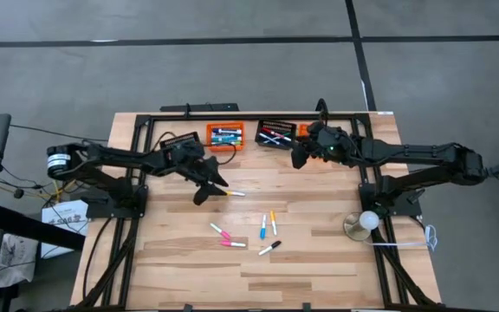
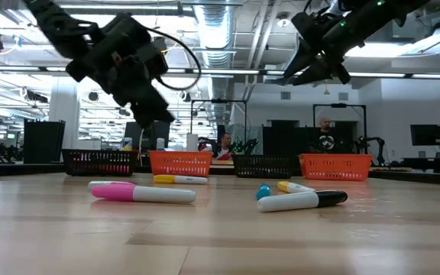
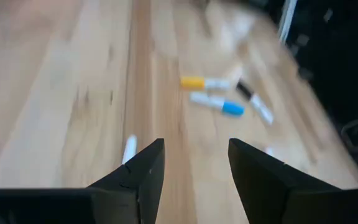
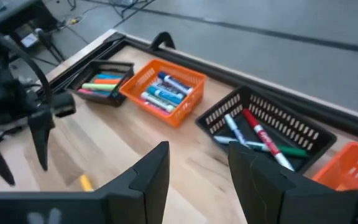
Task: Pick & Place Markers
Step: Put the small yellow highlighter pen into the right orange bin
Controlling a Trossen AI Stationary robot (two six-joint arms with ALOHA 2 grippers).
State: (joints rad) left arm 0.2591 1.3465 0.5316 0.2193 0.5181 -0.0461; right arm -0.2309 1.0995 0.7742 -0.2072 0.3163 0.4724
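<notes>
A wooden table [image 1: 189,269] is sitting framed by dark rails, and its front half is lying bare apart from a small scatter of markers, leaving open room for the arms near the front edge and on both flanks. Along the far edge, four slatted baskets are lined up in the low view: a black basket [image 2: 100,162], an orange basket [image 2: 180,163], a second black basket [image 2: 264,165] and a second orange basket [image 2: 336,166], the ones seen into already holding markers. The left gripper [image 1: 211,186] is hovering above the table just beside a yellow-capped marker [image 1: 236,193], its two fingers standing apart with nothing between them; in its wrist view that marker is showing only as a pale blur just ahead of one fingertip. The right gripper [image 1: 300,156] is hanging in the air near the baskets at the far edge, its fingers also parted and empty, with the second black basket lying right ahead of them. Six loose markers are lying on the wood: the yellow-capped one, two pink markers [image 1: 228,238] side by side near the middle, a blue-capped marker [image 1: 263,227], an orange-capped marker [image 1: 274,223] just beside it, and a black-capped marker [image 1: 269,248] nearest the front. A round lamp [image 1: 364,224] is standing at the table's right edge.
</notes>
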